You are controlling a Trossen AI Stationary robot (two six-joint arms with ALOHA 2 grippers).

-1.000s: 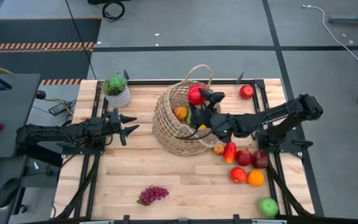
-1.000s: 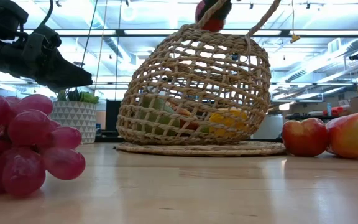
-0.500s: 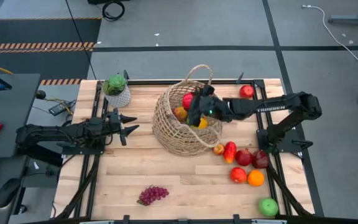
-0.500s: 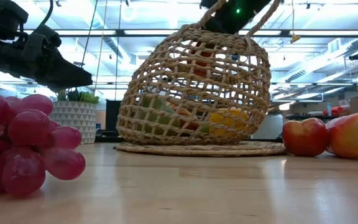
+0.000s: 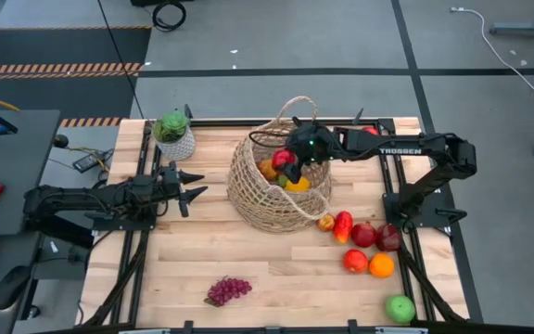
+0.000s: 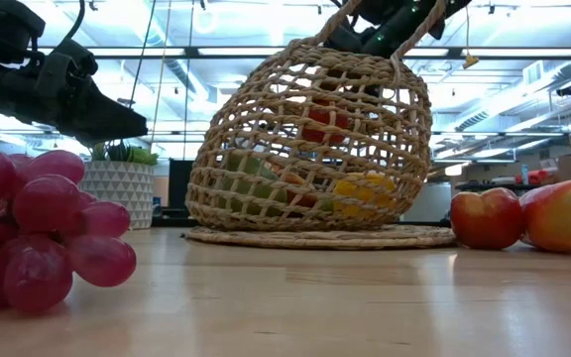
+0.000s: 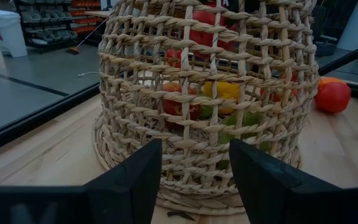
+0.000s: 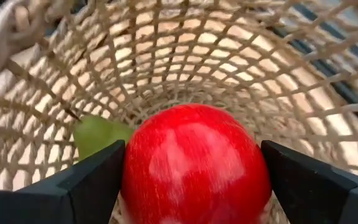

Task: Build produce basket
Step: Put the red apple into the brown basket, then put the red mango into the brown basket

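The tan wicker basket (image 5: pixel 272 190) stands on its flat base mid-table, with a yellow pepper (image 5: pixel 300 185), an orange fruit (image 5: pixel 268 170) and green produce (image 8: pixel 95 135) inside. My right gripper (image 5: pixel 297 151) reaches into the basket's mouth and is shut on a red apple (image 5: pixel 284 159). That apple shows through the weave (image 6: pixel 323 121) in the low view. My left gripper (image 5: pixel 191 186) waits open, left of the basket, its fingers (image 7: pixel 132 180) pointing at the basket wall (image 7: pixel 204 106). My right gripper pinches the red apple (image 8: pixel 194 165) between its two fingers (image 8: pixel 95 177), one on each opposite side of the fruit. It comes slanting down from the table's right into the basket's mouth. The apple hangs clear inside the basket, above the other produce.
Right of the basket lie red apples (image 5: pixel 363 234), an orange (image 5: pixel 381 265) and a green apple (image 5: pixel 400 308). A purple grape bunch (image 5: pixel 228 290) lies near the front edge. A plant in a white pot (image 5: pixel 174 136) stands at the far left. Bare wood lies between grapes and basket.
My right gripper, keeping the red apple, has come down from above the basket's rim into its mouth, while the arm swung toward the far edge. The apple now sits inside the weave instead of above it. The basket and my left arm stayed put.
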